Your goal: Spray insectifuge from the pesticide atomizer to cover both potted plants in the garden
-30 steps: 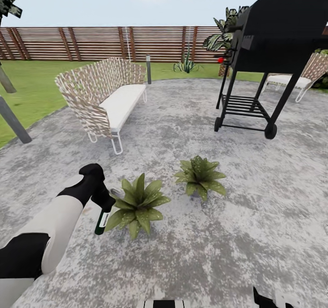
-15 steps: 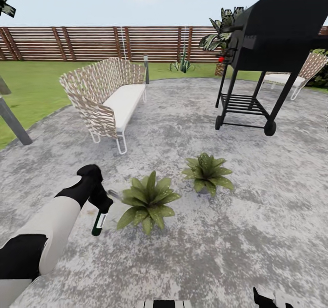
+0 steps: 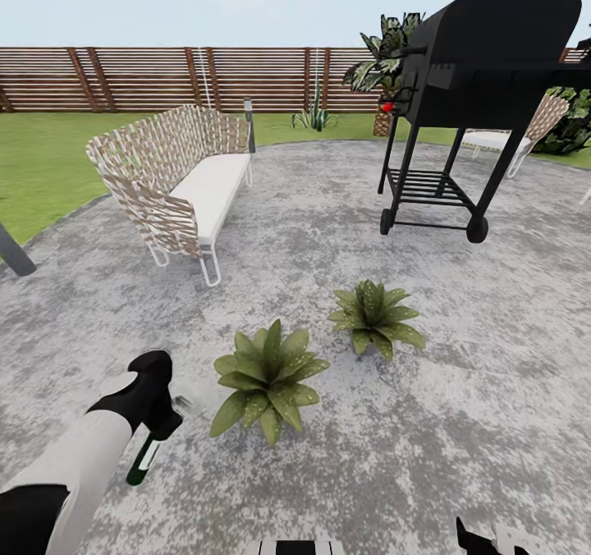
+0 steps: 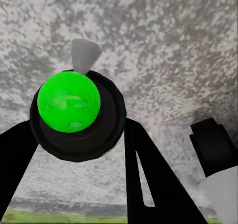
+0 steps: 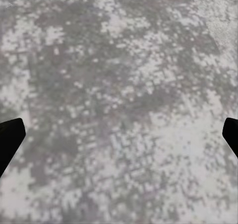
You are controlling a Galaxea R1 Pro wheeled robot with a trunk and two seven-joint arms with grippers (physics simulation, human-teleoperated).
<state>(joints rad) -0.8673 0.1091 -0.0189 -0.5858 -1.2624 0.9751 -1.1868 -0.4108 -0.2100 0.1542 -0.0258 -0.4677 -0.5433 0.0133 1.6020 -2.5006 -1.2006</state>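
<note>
Head view: left gripper [image 3: 158, 430] grips the pesticide atomizer [image 3: 143, 462] beside the nearer potted plant [image 3: 267, 377]. Right gripper's fingertips [image 5: 10, 137] are spread wide over paving [image 5: 119, 100].

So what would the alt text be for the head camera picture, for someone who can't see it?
The robot's left gripper holds a dark-green pesticide atomizer over grey paving, beside the nearer of two potted plants. Behind stand a wicker bench, a black grill and a slatted wooden fence.

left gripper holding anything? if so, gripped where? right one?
Left gripper holds the pesticide atomizer by its upper end, bottle hanging below. Right gripper is open over bare paving, holding nothing.
</note>
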